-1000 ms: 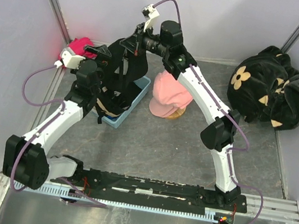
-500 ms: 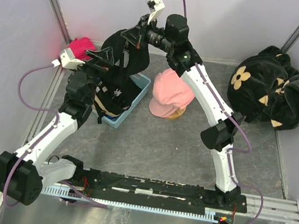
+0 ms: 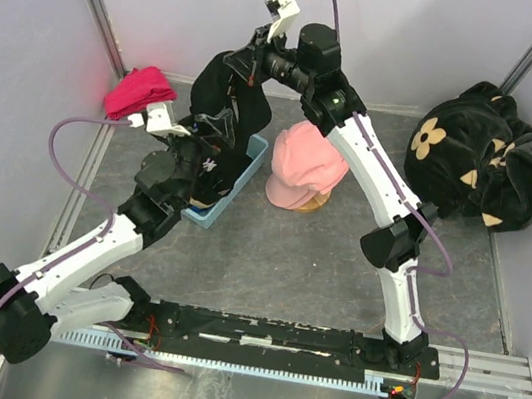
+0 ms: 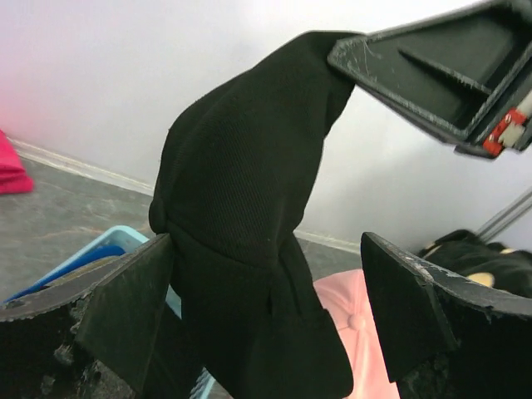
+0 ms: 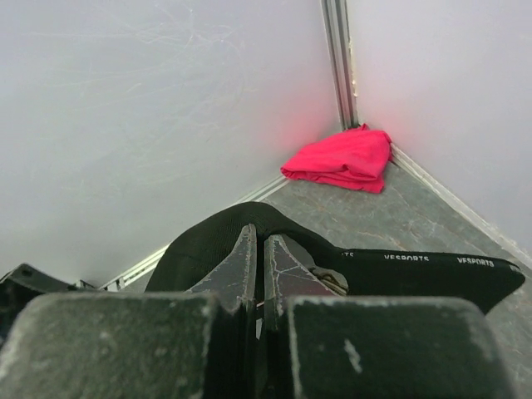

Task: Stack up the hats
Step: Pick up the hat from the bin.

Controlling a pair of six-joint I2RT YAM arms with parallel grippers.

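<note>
my right end effector (image 5: 259,241) stays clenched on the black hat (image 4: 241,208), now hoisted higher above the blue bin (image 3: 239,180). my left end effector (image 4: 266,291) has swung in, released, straddling it. pink hat (image 3: 306,165) likely next.

Black caps; pink cap (image 3: 304,163); blue bin (image 3: 239,180); black plush (image 3: 486,153), beige flowers.

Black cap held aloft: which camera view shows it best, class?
Left wrist view: the black cap hangs nearly whole, framed by the open left hand. The top external view shows it partly hidden by the arms. The right wrist view shows only a fold and lettered band at the shut right hand.
</note>
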